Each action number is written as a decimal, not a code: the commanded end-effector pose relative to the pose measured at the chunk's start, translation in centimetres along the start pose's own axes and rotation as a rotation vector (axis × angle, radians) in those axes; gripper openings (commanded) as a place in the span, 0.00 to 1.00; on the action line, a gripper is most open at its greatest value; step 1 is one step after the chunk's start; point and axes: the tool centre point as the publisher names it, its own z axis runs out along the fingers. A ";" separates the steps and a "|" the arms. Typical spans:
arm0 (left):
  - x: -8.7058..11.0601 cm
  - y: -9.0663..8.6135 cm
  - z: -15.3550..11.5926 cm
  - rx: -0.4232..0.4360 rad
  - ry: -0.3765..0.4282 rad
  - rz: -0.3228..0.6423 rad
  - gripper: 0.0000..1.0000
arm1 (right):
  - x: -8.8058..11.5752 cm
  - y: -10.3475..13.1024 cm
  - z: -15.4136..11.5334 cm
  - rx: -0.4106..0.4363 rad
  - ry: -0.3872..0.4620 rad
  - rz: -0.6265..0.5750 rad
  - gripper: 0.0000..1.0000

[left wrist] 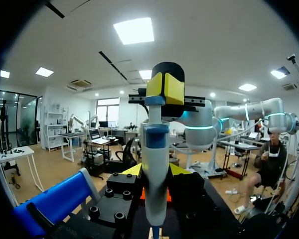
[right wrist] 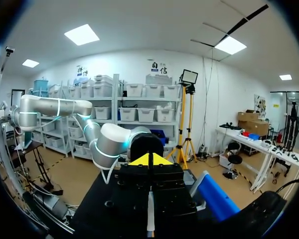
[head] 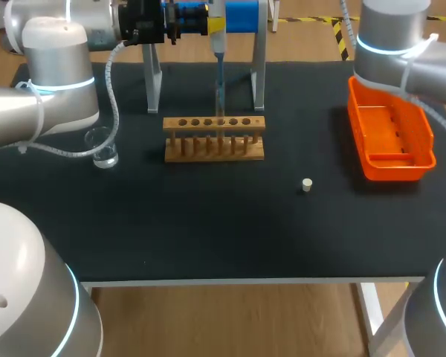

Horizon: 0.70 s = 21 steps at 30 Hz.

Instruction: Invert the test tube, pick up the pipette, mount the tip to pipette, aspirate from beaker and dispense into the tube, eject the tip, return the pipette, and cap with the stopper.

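The left claw (left wrist: 154,172) grips the pipette (head: 218,46) by its body, yellow fingertips pressed to either side. It holds the pipette upright at the far side of the table (head: 208,238), between the two white posts of a stand (head: 154,82). The right claw (right wrist: 149,160), fingertips closed together and holding nothing, sits at the pipette's top end, facing the left claw head-on. Whether it touches the button there cannot be told. Seen from above, the pipette's thin lower end hangs straight down into a clear test tube that stands in the wooden rack (head: 214,140), in a hole just right of the middle. The rack stands just in front of the stand, at its 6 o'clock. A clear beaker (head: 102,149) stands on the table at the rack's 9 o'clock, near it but apart, beside the elbow of the left arm (head: 52,89) and its looping grey cable (head: 113,89). A small pale stopper (head: 306,184) sits alone on the black surface at the rack's 4 o'clock, well apart from everything else. An orange tray (head: 390,141) sits at the rack's 3 o'clock near the table's right edge. It is partly under the right arm (head: 401,44), which comes in from the far right corner.
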 end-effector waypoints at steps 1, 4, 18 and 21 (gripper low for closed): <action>0.0 -0.3 0.1 0.002 -0.002 0.002 0.00 | -0.2 -0.7 0.1 0.003 0.002 0.005 0.00; 0.0 -0.3 0.1 0.002 -0.002 0.002 0.00 | -0.2 -1.0 0.1 0.006 0.002 0.011 0.00; 0.0 -0.3 0.1 0.002 -0.002 0.002 0.00 | -0.6 -2.4 0.3 0.021 0.002 0.038 0.00; 0.0 -0.3 0.1 0.002 -0.002 0.002 0.00 | -0.6 -2.4 0.3 0.022 0.001 0.040 0.00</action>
